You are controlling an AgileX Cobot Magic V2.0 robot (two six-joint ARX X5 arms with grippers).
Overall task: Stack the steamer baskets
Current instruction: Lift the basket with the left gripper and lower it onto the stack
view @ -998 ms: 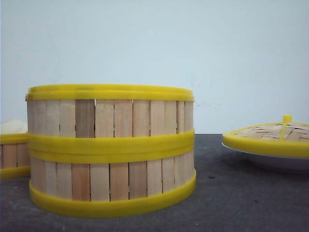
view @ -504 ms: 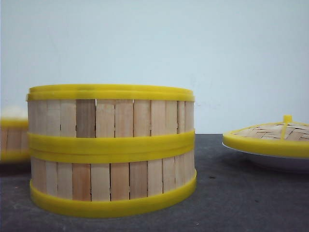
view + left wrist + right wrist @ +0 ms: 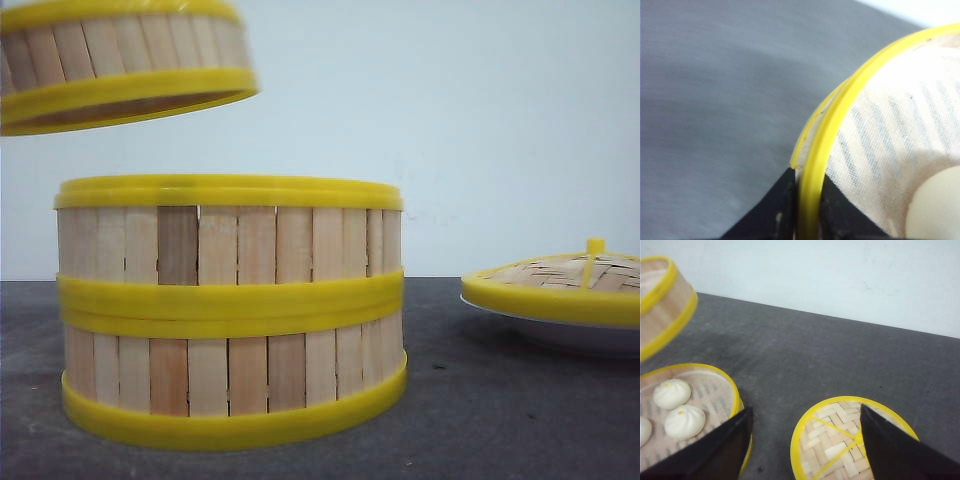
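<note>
though hidden frontally, buns (image 3: 679, 409) inside stack (image 3: 230, 310)

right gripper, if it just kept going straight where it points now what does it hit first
Probably the bare dark table, in the gap between the woven lid and the stacked basket holding buns; depth is unclear.

The front camera sits low, almost level with the dark surface (image 3: 500, 420), very near the two stacked baskets (image 3: 230, 310) and facing a pale wall. The left wrist camera looks down at close range along a raised basket's yellow rim (image 3: 825, 150). The right wrist camera looks from higher up, sharing the stack (image 3: 685, 415), the raised basket (image 3: 660, 305) and the woven lid (image 3: 840, 440) with the front view.
</note>
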